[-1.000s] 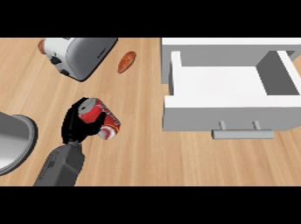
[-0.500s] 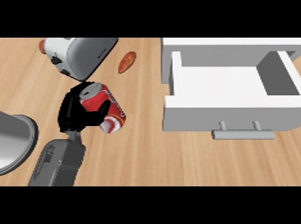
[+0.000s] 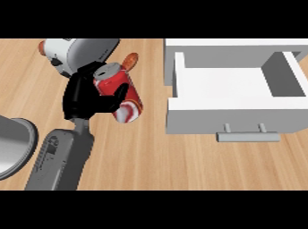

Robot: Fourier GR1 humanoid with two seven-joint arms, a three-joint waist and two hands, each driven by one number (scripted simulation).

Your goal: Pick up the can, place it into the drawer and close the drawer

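My left hand (image 3: 83, 97) is curled round a red and white can (image 3: 119, 93) with a silver top, left of the view's middle. The can is tilted, its top pointing toward the far side. The hand's grey forearm (image 3: 61, 159) comes in from the lower left. To the right stands a white drawer (image 3: 236, 117), pulled open, its inside showing nothing in it. A grey handle (image 3: 248, 135) sticks out from its front. The can is left of the drawer, apart from it. My right hand is nowhere in the view.
A grey metal pot (image 3: 5, 145) stands at the left edge beside the forearm. A white and grey appliance (image 3: 77, 51) lies at the far left, just behind the hand. A small orange thing (image 3: 131, 59) lies next to it.
My left hand has moved farther from me and slightly right with the can in it; the can now looks larger and higher. The drawer has not moved.
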